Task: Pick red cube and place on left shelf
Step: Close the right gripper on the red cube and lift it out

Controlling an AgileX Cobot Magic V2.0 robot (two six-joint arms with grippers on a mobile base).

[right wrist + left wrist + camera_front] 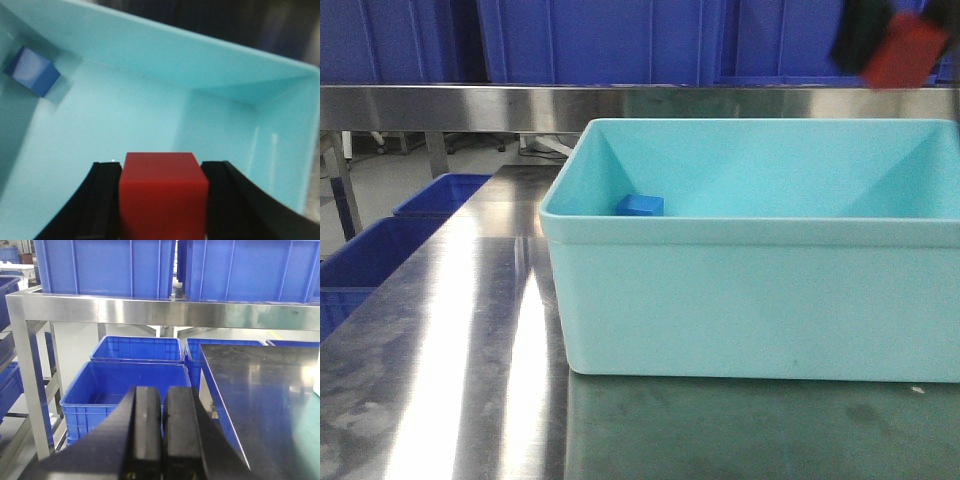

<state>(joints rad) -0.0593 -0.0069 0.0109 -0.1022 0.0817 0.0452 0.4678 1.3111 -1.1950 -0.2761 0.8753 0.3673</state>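
Pinching the red cube (162, 192) in the right gripper (162, 200), over the cyan tub (200, 42). Facing the left shelf (150, 310) with the left gripper (164, 430) closed, empty.

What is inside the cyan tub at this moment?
One small blue block shows, in a corner of the tub. The red cube is above it, clamped in the right gripper. The cube and fingers hide part of the floor.

We found the shelf (150, 310) and table (450, 330) glossy steel (glare-streaked), the tub (750, 310) smooth matt plastic, the crates (105, 265) ribbed plastic.
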